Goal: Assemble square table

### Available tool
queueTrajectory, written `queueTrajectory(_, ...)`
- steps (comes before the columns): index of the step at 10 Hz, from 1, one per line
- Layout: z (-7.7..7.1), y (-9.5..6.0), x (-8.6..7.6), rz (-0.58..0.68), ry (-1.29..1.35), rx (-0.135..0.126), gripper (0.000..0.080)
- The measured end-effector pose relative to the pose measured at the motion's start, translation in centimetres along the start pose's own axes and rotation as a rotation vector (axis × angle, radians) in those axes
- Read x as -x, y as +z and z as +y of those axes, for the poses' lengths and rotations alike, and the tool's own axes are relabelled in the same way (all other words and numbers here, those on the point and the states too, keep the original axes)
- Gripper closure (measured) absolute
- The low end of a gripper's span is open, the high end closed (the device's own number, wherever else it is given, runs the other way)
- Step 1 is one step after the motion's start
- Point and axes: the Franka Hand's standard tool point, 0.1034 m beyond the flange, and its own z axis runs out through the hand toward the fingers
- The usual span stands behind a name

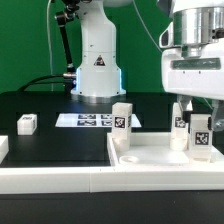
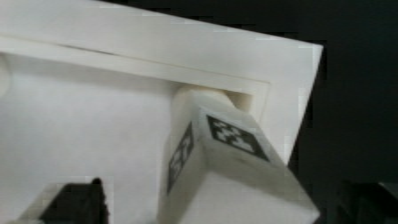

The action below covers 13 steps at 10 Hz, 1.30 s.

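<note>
The white square tabletop (image 1: 150,158) lies upside down at the front, toward the exterior view's right, rim up. Three tagged white legs stand in its corners: one at the far left corner (image 1: 122,117), one at the far right (image 1: 181,120), one nearer (image 1: 200,137). My gripper (image 1: 200,112) hangs just above that nearer leg, open. In the wrist view this leg (image 2: 228,150) rises from a corner socket of the tabletop (image 2: 89,110), and my gripper (image 2: 222,205) straddles it with a gap on each side. A loose leg (image 1: 27,123) lies on the black table at the left.
The marker board (image 1: 90,120) lies flat in front of the robot's base (image 1: 97,70). A long white rail (image 1: 55,178) runs along the front edge, left of the tabletop. Another white piece (image 1: 3,148) shows at the left edge.
</note>
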Motion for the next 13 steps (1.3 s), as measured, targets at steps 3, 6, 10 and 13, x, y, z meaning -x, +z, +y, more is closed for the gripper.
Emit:
queueTrajectory(3, 0.27, 0.26, 0.13, 0.013, -0.251, 0.036, 0.015)
queueTrajectory(6, 0.23, 0.31, 0.14, 0.013, -0.418, 0.036, 0.015)
queueTrajectory(10, 0.18, 0.24, -0.09, 0.012, -0.673, 0.037, 0.015)
queueTrajectory(13, -0.23, -0.03, -0.16, 0.019, -0.895, 0.032, 0.015)
